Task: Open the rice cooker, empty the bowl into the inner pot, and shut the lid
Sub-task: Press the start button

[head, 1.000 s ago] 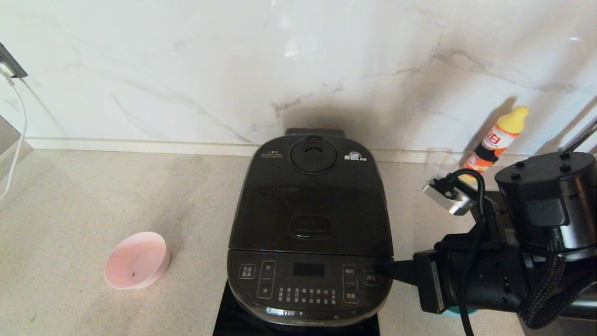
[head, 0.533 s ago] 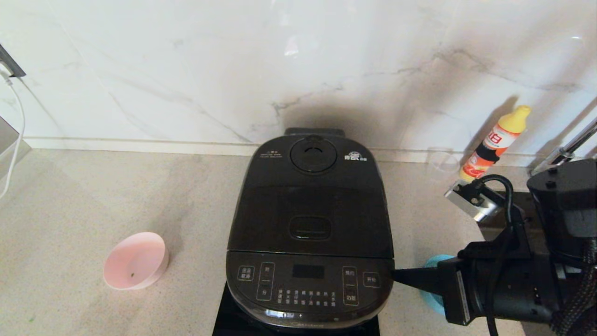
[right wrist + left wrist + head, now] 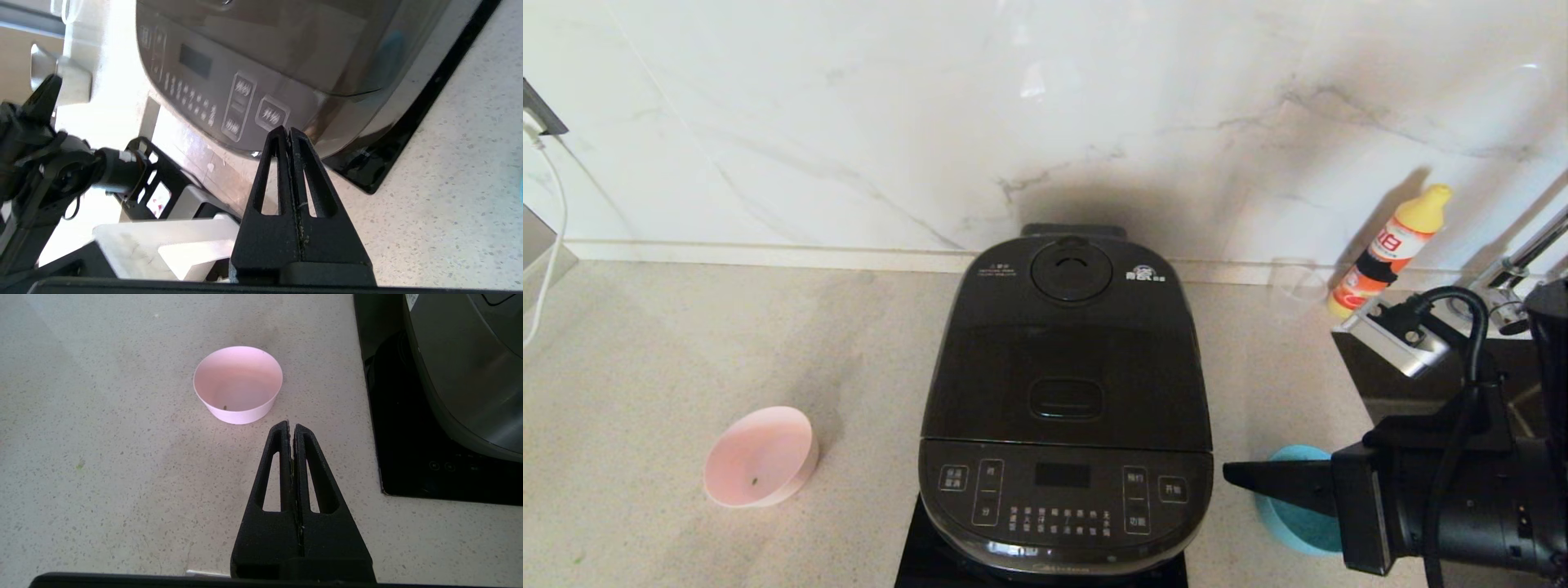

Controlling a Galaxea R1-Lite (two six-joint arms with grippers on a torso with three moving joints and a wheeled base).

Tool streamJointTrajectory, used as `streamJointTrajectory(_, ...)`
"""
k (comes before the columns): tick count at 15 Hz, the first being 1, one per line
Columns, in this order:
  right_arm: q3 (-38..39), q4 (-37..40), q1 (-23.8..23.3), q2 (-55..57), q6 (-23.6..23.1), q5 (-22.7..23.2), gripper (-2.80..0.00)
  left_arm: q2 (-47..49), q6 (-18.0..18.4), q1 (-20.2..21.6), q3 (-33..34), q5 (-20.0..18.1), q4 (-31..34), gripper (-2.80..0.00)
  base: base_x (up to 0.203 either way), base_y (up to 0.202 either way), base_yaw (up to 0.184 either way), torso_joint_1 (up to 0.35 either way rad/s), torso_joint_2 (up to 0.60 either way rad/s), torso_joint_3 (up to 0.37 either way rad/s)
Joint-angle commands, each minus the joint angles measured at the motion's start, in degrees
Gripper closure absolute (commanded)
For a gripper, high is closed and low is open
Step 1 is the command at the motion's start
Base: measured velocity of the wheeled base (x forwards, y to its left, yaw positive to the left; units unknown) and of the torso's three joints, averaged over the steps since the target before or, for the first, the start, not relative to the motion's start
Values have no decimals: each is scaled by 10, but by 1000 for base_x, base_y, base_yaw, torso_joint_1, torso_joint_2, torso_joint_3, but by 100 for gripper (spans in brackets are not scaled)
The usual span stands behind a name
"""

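The black rice cooker point(image 3: 1066, 408) stands in the middle of the counter with its lid point(image 3: 1068, 351) shut; its side shows in the left wrist view point(image 3: 466, 367) and its button panel in the right wrist view point(image 3: 229, 94). The inner pot is hidden under the lid. The pale pink bowl point(image 3: 761, 457) sits upright on the counter left of the cooker, holding only a tiny dark speck point(image 3: 238, 384). My right gripper point(image 3: 1229, 476) is shut and empty, just right of the cooker's front point(image 3: 289, 130). My left gripper point(image 3: 290, 425) is shut and empty, a little short of the bowl; it is out of the head view.
A teal-blue bowl point(image 3: 1294, 514) sits under my right arm. An orange bottle with a yellow cap point(image 3: 1388, 249) and a clear glass point(image 3: 1294, 286) stand by the back wall at right. The cooker rests on a black slab point(image 3: 408, 457). A white cable point(image 3: 551, 237) hangs at far left.
My right gripper has drawn back to the right, away from the cooker's front panel, and the arm has sunk lower, uncovering the teal-blue bowl. The cooker and the pink bowl have not moved.
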Motion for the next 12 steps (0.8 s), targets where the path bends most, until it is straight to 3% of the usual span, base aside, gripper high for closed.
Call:
streamJointTrajectory(1,10,0,18,0,1,2,0,1,0,1,5,0,0,0,0,0,0,0,0,0)
streamJointTrajectory(12,12,-2,61,29,1,2,0,1,0,0,5,0,0,0,0,0,0,0,0,0)
